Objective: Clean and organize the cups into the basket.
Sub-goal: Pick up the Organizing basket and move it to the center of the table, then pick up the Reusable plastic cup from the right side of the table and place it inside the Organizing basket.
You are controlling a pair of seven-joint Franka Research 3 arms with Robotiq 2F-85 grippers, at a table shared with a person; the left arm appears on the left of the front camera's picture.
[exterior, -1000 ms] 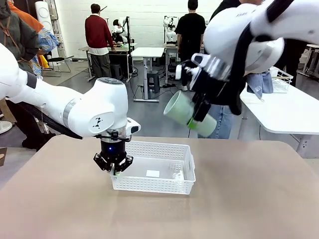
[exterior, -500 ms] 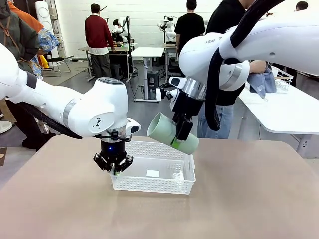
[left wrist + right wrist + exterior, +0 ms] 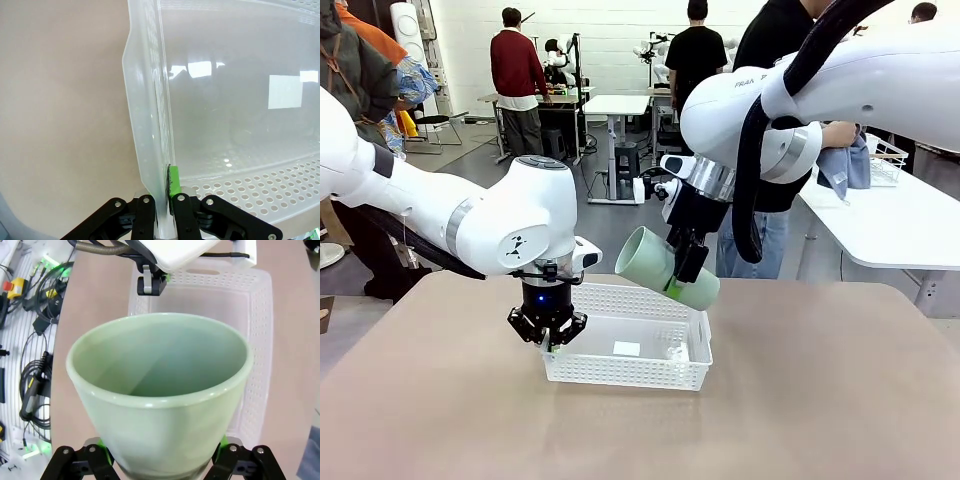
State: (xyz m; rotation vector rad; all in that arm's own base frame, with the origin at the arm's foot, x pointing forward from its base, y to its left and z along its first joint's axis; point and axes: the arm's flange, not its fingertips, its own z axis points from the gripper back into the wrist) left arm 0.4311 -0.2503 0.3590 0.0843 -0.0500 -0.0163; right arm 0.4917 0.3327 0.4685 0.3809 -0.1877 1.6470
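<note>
Over the past second the right arm swings in from the upper right and comes lower. The mint green cup [image 3: 652, 262], clamped in the right fingers [image 3: 692, 262], travels down and leftward and now hangs tilted above the basket's [image 3: 620, 375] far right corner.

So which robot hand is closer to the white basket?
Left. The left gripper is shut on the left wall of the basket. The right gripper holds the green cup in the air above the far side, apart from it.

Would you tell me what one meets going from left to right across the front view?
Left hand → mint green cup → blue cloth → white wire basket.
</note>
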